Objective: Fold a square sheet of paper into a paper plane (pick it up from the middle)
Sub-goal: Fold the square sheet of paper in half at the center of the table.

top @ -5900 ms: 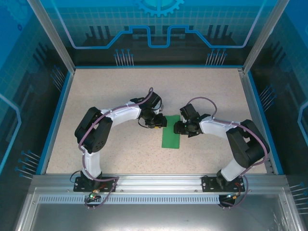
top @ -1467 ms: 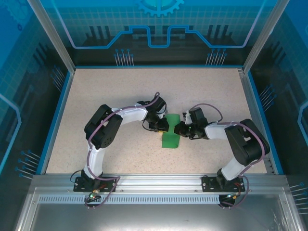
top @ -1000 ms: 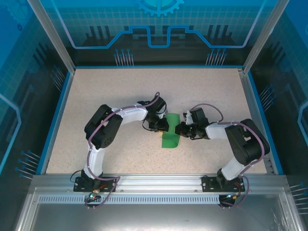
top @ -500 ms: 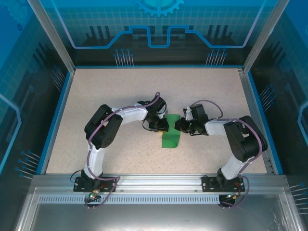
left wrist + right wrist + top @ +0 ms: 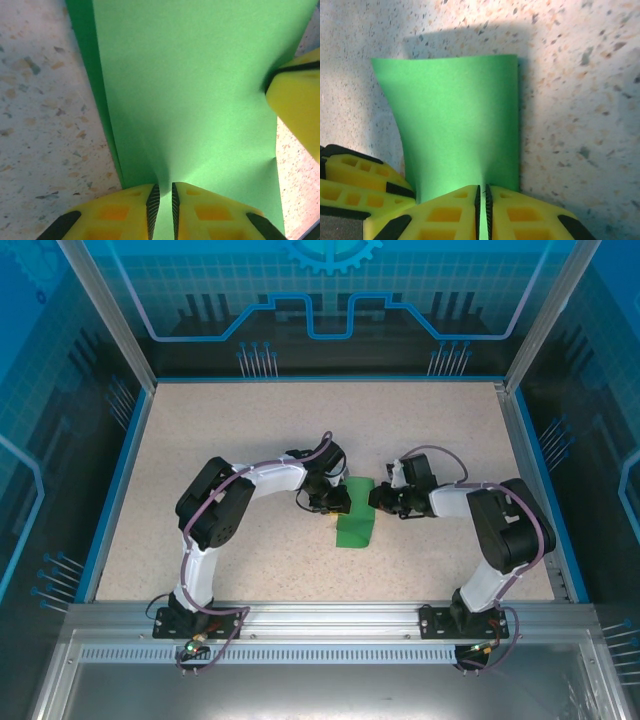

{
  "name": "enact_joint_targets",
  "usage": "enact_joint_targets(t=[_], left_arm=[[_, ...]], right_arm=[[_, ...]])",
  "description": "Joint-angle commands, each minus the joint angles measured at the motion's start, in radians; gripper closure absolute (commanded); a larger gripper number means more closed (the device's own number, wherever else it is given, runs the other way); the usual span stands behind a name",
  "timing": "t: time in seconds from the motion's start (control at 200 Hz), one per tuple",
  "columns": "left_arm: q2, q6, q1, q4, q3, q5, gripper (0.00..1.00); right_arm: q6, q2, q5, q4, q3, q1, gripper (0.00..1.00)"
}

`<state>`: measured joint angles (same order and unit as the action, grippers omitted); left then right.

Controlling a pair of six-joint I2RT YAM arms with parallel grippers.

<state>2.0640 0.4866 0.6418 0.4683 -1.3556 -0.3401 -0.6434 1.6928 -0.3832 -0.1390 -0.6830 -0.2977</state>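
The speckled beige worktop (image 5: 200, 440) takes up most of the top view, edged in blue; the left arm (image 5: 215, 505) arches in from 7 o'clock and the right arm (image 5: 505, 525) from 5 o'clock, and the two meet near the middle.

The square sheet of paper (image 5: 355, 522) lies just off the worktop's centre towards 4 o'clock; from above it reads as a narrow bright green strip running from 12 to 6 o'clock, its far end lifted between the two hands and its near end flat on the worktop; the left wrist view shows a second layer of green (image 5: 85, 60) along its 9 o'clock edge, so it is doubled over.

The left hand (image 5: 335, 502) sits at the sheet's 10 o'clock side; in its own camera the hand (image 5: 162, 192) has its yellow fingers drawn almost together, with only a slit between them, and the green paper (image 5: 200, 90) runs down into that slit, so it pinches the sheet's edge.

The right hand (image 5: 378, 498) sits at the sheet's 2 o'clock side, close to the left one; in its own camera the hand (image 5: 482, 192) is likewise nearly closed, and the paper (image 5: 455, 125) curves in to the thin gap between its fingers, nipped there; the left hand's yellow fingers (image 5: 355, 185) show at 8 o'clock of that view, just beside the sheet.
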Motion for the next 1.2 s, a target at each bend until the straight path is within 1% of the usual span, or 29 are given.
enact_joint_targets(t=[0.0, 0.135, 0.405, 0.555, 0.925, 1.125, 1.195], left_arm=[[0.079, -0.033, 0.005, 0.082, 0.024, 0.081, 0.79], [0.08, -0.034, 0.005, 0.082, 0.024, 0.081, 0.79], [0.085, -0.035, 0.005, 0.083, 0.027, 0.082, 0.79], [0.082, -0.039, 0.004, 0.087, 0.031, 0.085, 0.79], [0.079, -0.046, 0.004, 0.092, 0.043, 0.094, 0.79], [0.085, -0.048, 0.004, 0.093, 0.037, 0.097, 0.79], [0.086, -0.048, 0.004, 0.091, 0.036, 0.096, 0.8]], right_arm=[[0.01, -0.025, 0.033, 0.013, -0.029, 0.021, 0.85], [0.003, -0.015, 0.007, 0.001, -0.055, 0.003, 0.85], [0.012, 0.045, 0.016, 0.004, -0.085, -0.005, 0.85], [0.034, 0.084, 0.035, 0.019, -0.098, 0.009, 0.86], [0.071, 0.11, 0.03, 0.047, -0.138, 0.073, 0.86], [0.098, 0.128, 0.049, 0.109, -0.191, 0.079, 0.86], [0.111, 0.137, 0.057, 0.132, -0.238, 0.084, 0.86]])
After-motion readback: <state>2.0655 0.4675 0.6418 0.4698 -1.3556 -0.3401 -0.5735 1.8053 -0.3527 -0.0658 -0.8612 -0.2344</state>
